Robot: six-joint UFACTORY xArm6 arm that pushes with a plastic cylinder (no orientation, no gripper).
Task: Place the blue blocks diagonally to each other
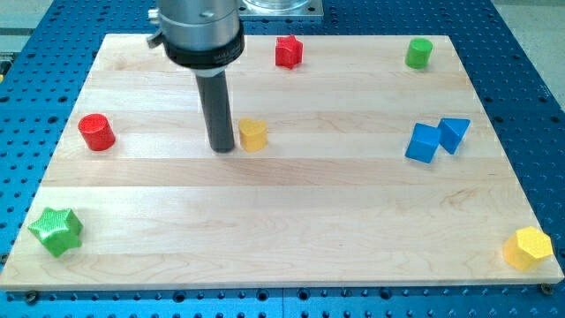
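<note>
Your rod carries no pincer; my tip (222, 147) sits far left of the touching blue cube (423, 143) and blue triangular block (455, 134). They're light, rigid, likely slippery; push a flat face.

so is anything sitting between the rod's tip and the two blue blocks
Yes, one thing. My tip sits just to the view's left of the yellow heart-shaped block, which lies on the line towards the blue cube and blue triangular block at the view's right. Beyond the heart-shaped block, the board is bare up to them.
</note>
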